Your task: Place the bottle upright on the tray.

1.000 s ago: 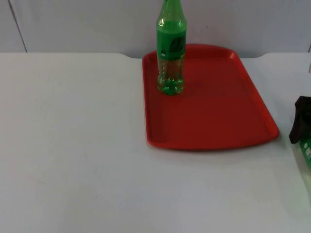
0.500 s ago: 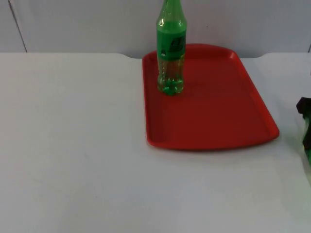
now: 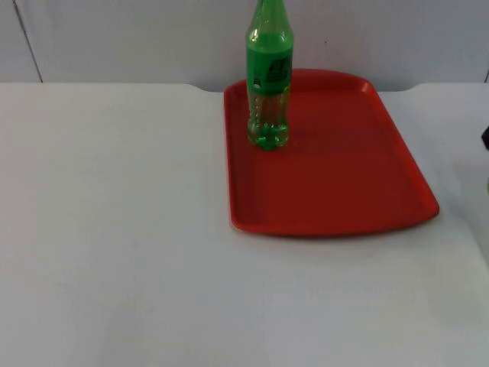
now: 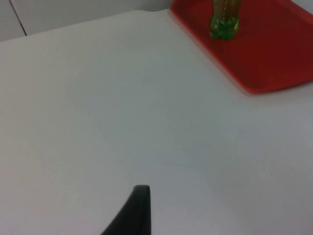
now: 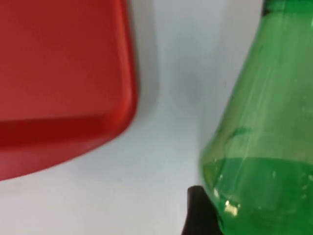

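Bottle (image 3: 268, 76) stands upright on the red tray (image 3: 344, 183), upper centre of the top view.
Nearest, the left gripper (image 4: 139, 210) waits over the white table (image 3: 114, 229), well apart from the tray; I cannot tell how wide its grip is. The right gripper (image 5: 200, 213) is beside a tray corner with a second green bottle (image 5: 264, 137) close against it; I cannot tell whether it is clamped. Farther back, the bottle is near the tray's far left edge.

The bottle (image 3: 268, 76) loses its cap (top view) past the edge.
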Robot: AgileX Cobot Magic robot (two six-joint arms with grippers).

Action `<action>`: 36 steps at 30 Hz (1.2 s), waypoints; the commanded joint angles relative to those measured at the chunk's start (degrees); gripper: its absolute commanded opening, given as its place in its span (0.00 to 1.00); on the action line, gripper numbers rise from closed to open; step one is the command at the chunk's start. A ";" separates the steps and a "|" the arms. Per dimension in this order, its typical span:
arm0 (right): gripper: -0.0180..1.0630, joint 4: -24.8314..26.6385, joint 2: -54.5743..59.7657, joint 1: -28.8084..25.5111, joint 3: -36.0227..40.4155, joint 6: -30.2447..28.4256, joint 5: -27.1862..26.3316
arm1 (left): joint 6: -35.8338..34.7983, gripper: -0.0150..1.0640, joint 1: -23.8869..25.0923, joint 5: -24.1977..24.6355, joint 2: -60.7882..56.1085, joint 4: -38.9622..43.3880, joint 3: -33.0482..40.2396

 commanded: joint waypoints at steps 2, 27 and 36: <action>0.02 -0.07 -5.56 -0.24 -0.27 -3.77 -2.23 | -0.25 0.99 -0.15 -0.33 -0.17 0.59 0.24; 0.02 61.04 -34.27 0.31 7.27 -74.51 -24.03 | -0.25 0.99 -0.15 -0.33 -0.17 0.59 0.24; 0.02 87.65 -35.49 7.28 12.04 -109.97 -24.66 | -0.25 0.99 -0.15 -0.33 -0.17 0.59 0.24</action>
